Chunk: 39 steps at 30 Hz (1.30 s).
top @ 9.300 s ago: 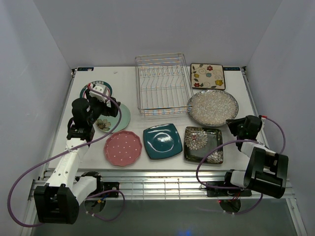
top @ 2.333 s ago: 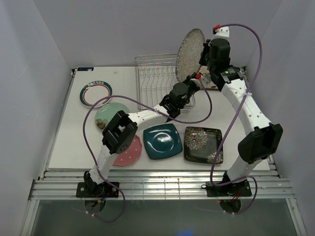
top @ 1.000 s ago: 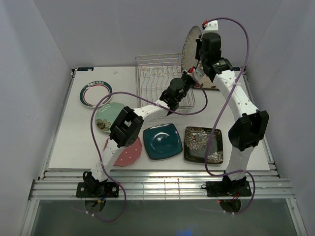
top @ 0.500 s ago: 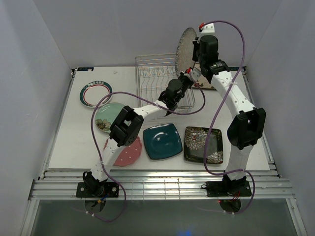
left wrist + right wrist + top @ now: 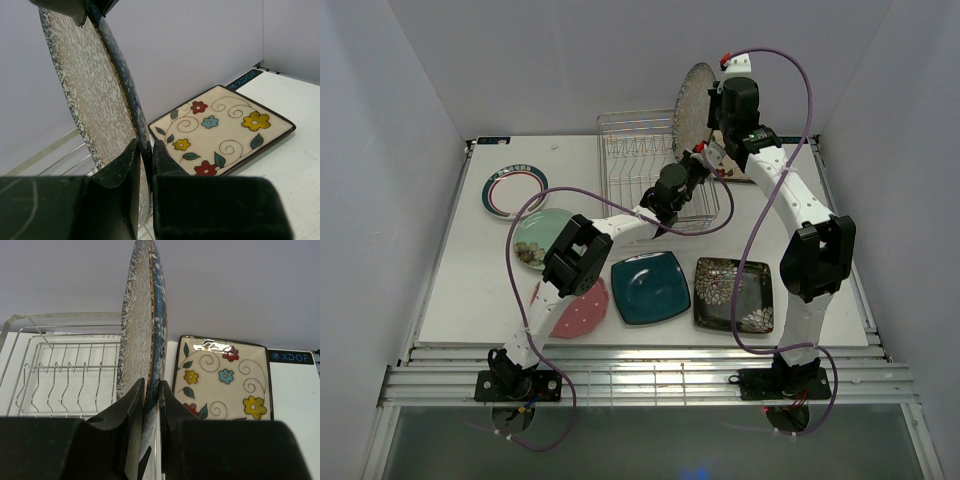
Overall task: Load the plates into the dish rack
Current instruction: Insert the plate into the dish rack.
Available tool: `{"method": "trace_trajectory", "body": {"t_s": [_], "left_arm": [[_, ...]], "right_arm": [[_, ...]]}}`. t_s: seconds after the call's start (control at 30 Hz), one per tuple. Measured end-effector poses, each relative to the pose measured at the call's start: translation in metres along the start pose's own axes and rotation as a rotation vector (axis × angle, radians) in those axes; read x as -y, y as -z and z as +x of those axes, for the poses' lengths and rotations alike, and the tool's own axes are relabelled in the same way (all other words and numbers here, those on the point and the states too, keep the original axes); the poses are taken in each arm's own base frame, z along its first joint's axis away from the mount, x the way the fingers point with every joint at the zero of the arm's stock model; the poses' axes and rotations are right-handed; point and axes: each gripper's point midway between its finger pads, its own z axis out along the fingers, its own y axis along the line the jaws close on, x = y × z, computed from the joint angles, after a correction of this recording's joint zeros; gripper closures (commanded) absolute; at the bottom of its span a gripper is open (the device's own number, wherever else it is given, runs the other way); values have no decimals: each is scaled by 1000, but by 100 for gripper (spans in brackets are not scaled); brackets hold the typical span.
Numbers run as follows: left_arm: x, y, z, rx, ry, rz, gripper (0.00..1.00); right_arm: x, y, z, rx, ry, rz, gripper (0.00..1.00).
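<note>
Plate (image 5: 692, 100) has edged left over the rack (image 5: 632, 150), upright, rim pinched by left gripper (image 5: 145, 152) and right gripper (image 5: 151, 387); lowering looks next.

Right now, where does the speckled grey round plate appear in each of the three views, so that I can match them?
Top external: speckled grey round plate stands on edge, upper centre-right, at the right end of the dish rack.
Left wrist: plate fills the left, face showing.
Right wrist: plate edge-on, centre.
Shared landmark: the dish rack, whose wires lie to the left of the plate.
</note>
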Motion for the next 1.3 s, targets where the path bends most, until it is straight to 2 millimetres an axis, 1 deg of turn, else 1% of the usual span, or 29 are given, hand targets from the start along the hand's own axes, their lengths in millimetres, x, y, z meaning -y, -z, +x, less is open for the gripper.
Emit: {"method": "trace_trajectory", "body": {"t_s": [0.37,0.7,0.9,1.17,1.3], "left_arm": [[1,-1,-2,2,1,7,100],[4,-4,-11,1,-34,7,100],[6,-6,-24,26,-47,2,100],[10,-10,-50,77,-38,-12,100],[11,-11,-58,93,-32,-15,100]], "right_arm": [[0,0,0,2,5,1,92],[4,3,-8,18,8,15,92],[8,12,-20,38,16,18,92],[13,27,-41,75,37,25,92],[15,32,-48,89,44,28,92]]}}
